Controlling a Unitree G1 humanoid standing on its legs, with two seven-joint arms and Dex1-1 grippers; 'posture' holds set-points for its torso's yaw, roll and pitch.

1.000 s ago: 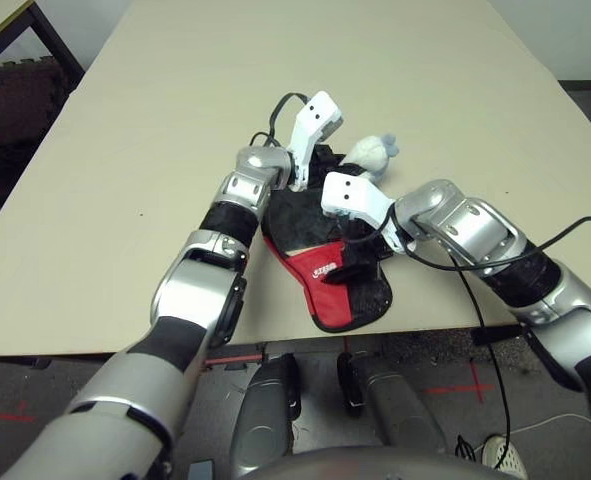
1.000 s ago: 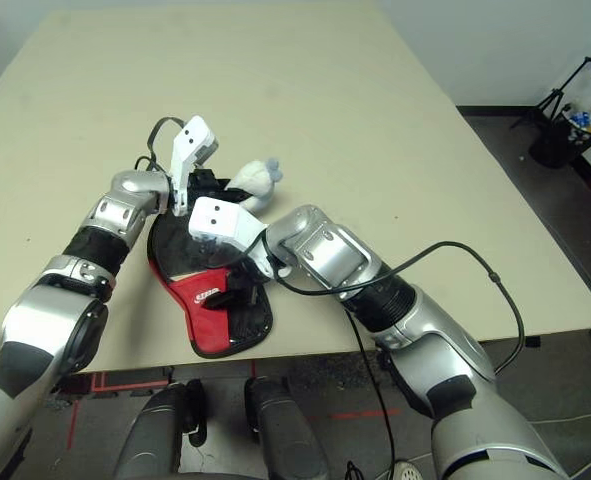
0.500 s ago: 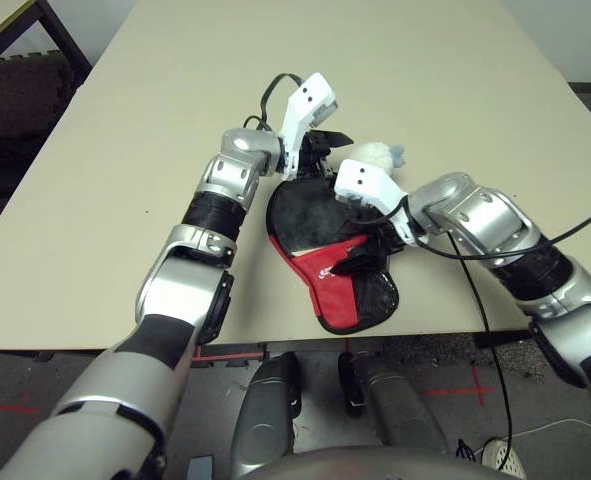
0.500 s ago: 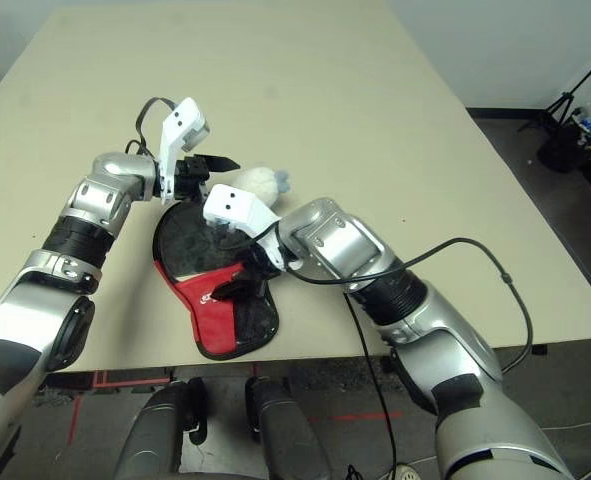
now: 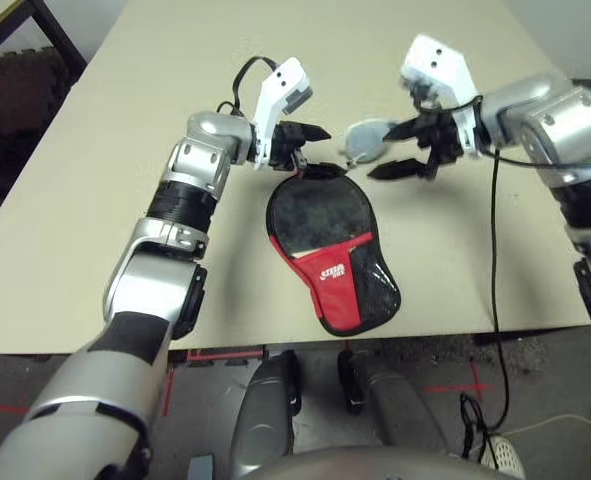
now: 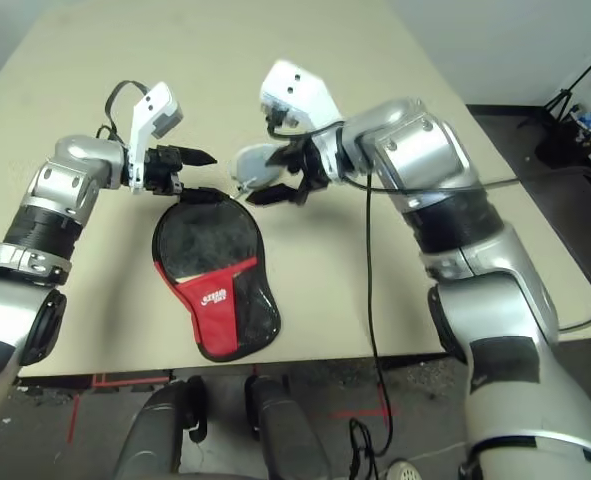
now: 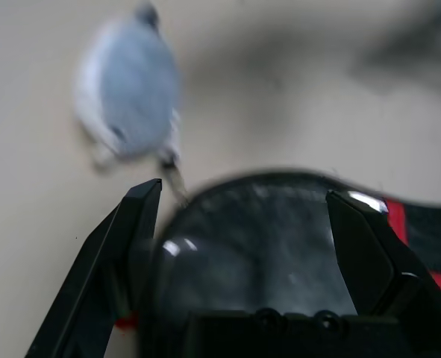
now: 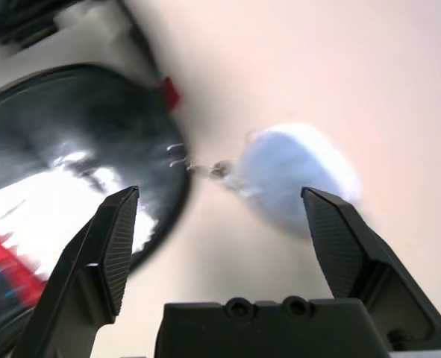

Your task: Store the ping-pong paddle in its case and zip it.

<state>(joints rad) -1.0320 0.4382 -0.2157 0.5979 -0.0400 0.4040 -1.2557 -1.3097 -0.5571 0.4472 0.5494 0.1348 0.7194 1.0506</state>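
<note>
Left eye view: one paddle-shaped black and red fabric case (image 5: pixel 332 257) lies flat near the beige table's (image 5: pixel 115 150) front edge. One whitish-grey soft pouch (image 5: pixel 360 143) rests beyond it. Left gripper (image 5: pixel 310 150) and right gripper (image 5: pixel 395 148) both hover with fingers spread, grasping nothing.

Both arms stretched forward over the surface (image 5: pixel 95 200), forearms angled inward. Left end effector (image 5: pixel 310 150) points toward the right one, fingers (image 7: pixel 123 246) spread apart, holding nothing. Right end effector (image 5: pixel 400 150) raised, pointing back toward the left, fingers (image 8: pixel 101 253) also spread wide, nothing between them.
</note>
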